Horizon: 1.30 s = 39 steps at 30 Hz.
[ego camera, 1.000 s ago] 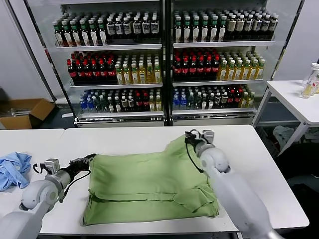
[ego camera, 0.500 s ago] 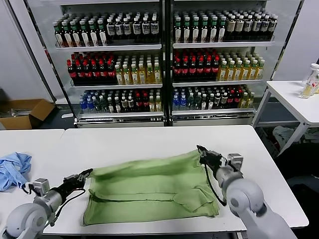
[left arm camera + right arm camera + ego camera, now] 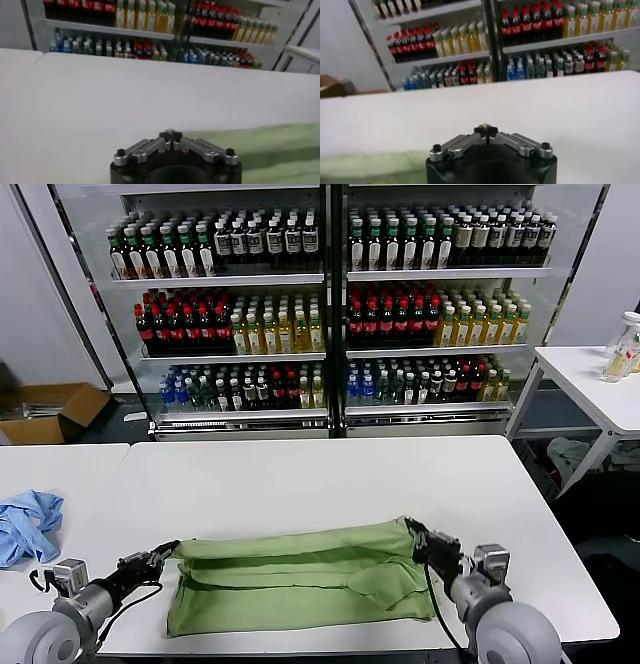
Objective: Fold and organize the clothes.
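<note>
Item: olive-green shirt [image 3: 300,579], folded into a long band on the white table [image 3: 330,474] near its front edge, long axis running 9 to 3 o'clock in the head view, a doubled fold along the far edge. Left gripper [image 3: 165,552], arm low and reaching in from 8 o'clock, fingers pinched together on the shirt's left far corner. Right gripper [image 3: 412,531], arm entering from 5 o'clock, fingers likewise clamped on the right far corner. Blue cloth [image 3: 25,524] lies at 9 o'clock, apart.

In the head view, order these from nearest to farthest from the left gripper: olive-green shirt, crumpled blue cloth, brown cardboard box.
From the left gripper:
1. Olive-green shirt, at its fingertips, towards the robot's right.
2. Crumpled blue cloth, at the table's left edge.
3. Brown cardboard box, on the floor, far left.
</note>
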Available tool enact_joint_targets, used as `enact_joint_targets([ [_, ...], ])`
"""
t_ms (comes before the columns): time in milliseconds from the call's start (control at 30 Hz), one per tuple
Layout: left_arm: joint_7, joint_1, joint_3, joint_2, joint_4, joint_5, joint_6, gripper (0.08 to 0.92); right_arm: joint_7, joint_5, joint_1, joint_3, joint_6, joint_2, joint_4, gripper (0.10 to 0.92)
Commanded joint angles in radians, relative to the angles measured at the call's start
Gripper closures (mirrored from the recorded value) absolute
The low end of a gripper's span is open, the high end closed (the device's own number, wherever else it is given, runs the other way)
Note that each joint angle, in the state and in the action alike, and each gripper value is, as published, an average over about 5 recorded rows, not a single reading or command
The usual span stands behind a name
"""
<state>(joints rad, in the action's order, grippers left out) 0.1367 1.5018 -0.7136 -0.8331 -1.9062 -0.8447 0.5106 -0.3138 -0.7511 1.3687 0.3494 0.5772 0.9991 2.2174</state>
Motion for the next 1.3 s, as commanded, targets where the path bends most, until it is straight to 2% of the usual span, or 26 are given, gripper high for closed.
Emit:
enact_joint_targets([
  [33, 0.045, 0.037, -0.008, -0.003, -0.011, 0.088, 0.067, 0.916, -0.009, 0.068, 0.101, -0.011, 0.002, -0.005, 0.022, 0.919],
  [133, 0.04, 0.033, 0.005, -0.011, -0.012, 0.109, 0.067, 0.905, -0.017, 0.099, 0.102, -0.025, 0.001, 0.006, -0.002, 0.912],
  [267, -0.012, 0.027, -0.017, -0.021, -0.035, 0.098, 0.063, 0.809, -0.016, 0.109, 0.093, 0.009, 0.0, 0.007, 0.009, 0.845],
  [433, -0.158, 0.03, -0.038, -0.055, -0.112, 0.061, 0.022, 0.671, -0.016, 0.114, 0.092, 0.057, 0.0, 0.0, 0.042, 0.697],
  [533, -0.258, 0.051, -0.012, -0.098, -0.178, 0.049, 0.0, 0.584, -0.015, 0.125, 0.103, 0.068, 0.0, 0.008, 0.062, 0.611],
  [667, -0.343, 0.084, 0.059, -0.175, -0.243, 0.071, -0.02, 0.463, -0.013, 0.143, 0.122, 0.07, 0.0, 0.02, 0.077, 0.498],
  [800, -0.459, 0.075, 0.148, -0.232, -0.223, 0.134, -0.031, 0.35, -0.014, 0.154, 0.132, 0.067, 0.0, 0.023, 0.081, 0.386],
  [967, -0.559, 0.044, 0.217, -0.267, -0.16, 0.167, -0.045, 0.216, -0.014, 0.163, 0.137, 0.06, -0.003, 0.03, 0.083, 0.251],
  [1133, -0.621, 0.052, 0.215, -0.263, -0.142, 0.155, -0.023, 0.179, -0.015, 0.17, 0.136, 0.054, -0.004, 0.034, 0.078, 0.205],
  [1300, -0.627, 0.048, 0.225, -0.268, -0.152, 0.128, -0.002, 0.19, -0.017, 0.176, 0.12, 0.036, -0.004, 0.04, 0.067, 0.203],
])
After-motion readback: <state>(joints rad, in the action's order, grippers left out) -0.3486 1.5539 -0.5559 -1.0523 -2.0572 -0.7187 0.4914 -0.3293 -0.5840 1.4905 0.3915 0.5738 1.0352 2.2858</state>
